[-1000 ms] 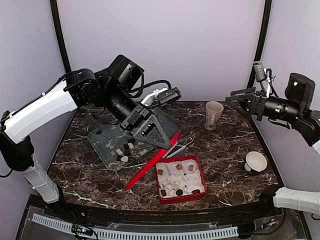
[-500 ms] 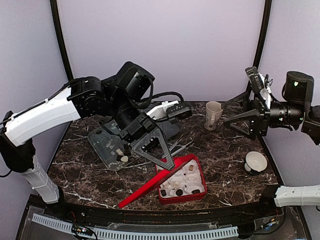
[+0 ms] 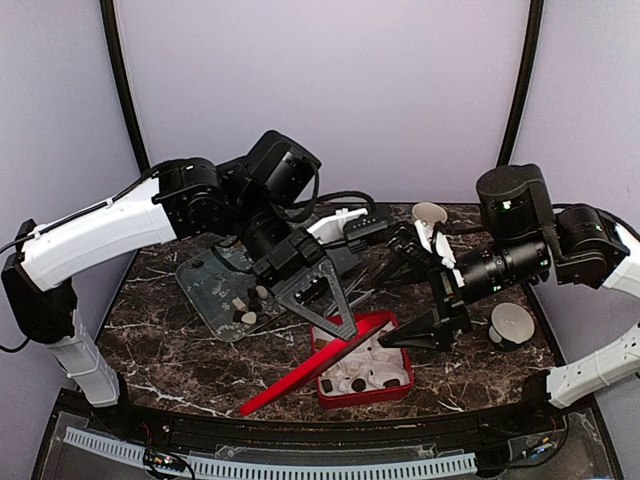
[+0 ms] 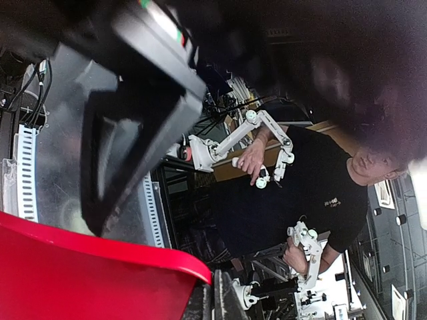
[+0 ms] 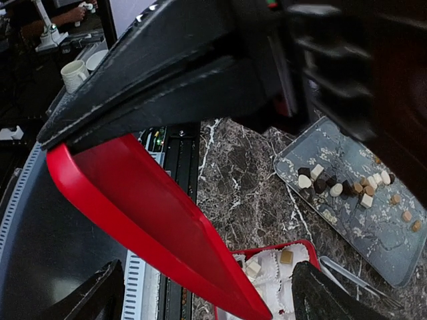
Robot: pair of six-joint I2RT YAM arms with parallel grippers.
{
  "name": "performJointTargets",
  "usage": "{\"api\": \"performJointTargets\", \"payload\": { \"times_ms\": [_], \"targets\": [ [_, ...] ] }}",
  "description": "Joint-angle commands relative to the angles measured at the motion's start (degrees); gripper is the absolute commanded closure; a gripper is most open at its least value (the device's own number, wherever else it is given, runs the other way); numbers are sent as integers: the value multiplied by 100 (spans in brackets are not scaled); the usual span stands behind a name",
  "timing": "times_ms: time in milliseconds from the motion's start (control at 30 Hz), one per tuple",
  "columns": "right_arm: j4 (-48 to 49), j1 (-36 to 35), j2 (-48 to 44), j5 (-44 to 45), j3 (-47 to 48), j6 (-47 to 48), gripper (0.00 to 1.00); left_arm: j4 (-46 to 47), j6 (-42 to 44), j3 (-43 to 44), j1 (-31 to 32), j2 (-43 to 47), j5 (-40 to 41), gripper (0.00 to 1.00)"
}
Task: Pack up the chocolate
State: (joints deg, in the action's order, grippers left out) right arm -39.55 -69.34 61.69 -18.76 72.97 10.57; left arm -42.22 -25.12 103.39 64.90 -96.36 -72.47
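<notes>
— Dark marble tabletop (image 3: 470,380) is carrying everything. How is the chocolate (image 5: 337,185) looking?

— Small lumps are showing dark brown, tan and cream. Some are lying scattered on the grey tray (image 3: 205,285) at centre left. Others are sitting in the hollows of the white insert (image 3: 375,362) inside the red box (image 3: 400,388), lower centre.

— And the claws?

— The left gripper (image 3: 335,325) is pinching the upper edge of the red lid (image 3: 290,385), which is slanting down to the lower left. The right gripper (image 3: 415,295) is hanging beside it, jaws spread wide, holding nothing.

— Other vessels?

— A mug (image 3: 428,225) and a bowl (image 3: 512,322) are standing at the right, contents unclear.
</notes>
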Motion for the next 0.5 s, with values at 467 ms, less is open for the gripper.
{"api": "performJointTargets", "payload": {
  "times_ms": [467],
  "targets": [
    [41,-1365,770,1045,560,1251,37,260,-177,-38,53,35,-486,100]
  ]
}}
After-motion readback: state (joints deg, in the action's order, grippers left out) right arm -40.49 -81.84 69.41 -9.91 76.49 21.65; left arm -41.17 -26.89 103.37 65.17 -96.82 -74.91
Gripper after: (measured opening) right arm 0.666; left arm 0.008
